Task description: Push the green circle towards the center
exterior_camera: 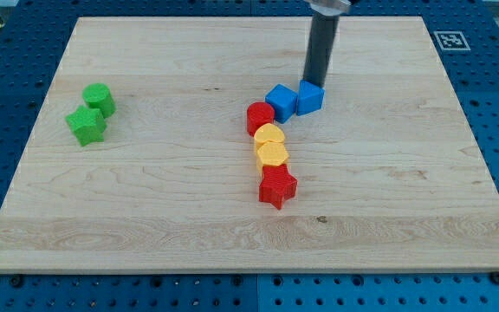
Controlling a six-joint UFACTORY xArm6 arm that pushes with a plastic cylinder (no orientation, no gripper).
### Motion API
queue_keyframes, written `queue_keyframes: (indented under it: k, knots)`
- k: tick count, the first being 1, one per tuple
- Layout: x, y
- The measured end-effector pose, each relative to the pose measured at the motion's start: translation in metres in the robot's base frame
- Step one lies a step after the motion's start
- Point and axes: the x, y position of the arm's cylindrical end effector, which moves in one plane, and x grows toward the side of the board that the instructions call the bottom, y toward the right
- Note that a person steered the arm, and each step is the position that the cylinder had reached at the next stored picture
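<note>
the main risk, as i judge it, is the long trip: my tip (316,81) sits at the view's top right of the middle cluster, touching or just behind the right blue block (310,98), while the green circle (100,98) lies well apart at the view's left, touching the green star (87,126) just below it. heading straight left could drag the two blue blocks, the left blue block (281,101) included, and knock the red circle (260,117) and the chain under it: two yellow blocks (271,146) and a red star (277,186). a push from the wrong side could also carry the green star along, or send the circle off at an angle past the middle. the rod stands nearly upright, coming down from the view's top edge, with its end on the board (145,217). there is no hand to open or close, only the plain rod, holding nothing.
</note>
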Motion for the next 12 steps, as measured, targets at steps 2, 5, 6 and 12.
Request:
queue_keyframes:
  k: [2, 5, 6, 12]
  knots:
    - [-0.013, -0.181]
    - [-0.018, -0.31]
    - [-0.018, -0.31]
    - [0.038, -0.31]
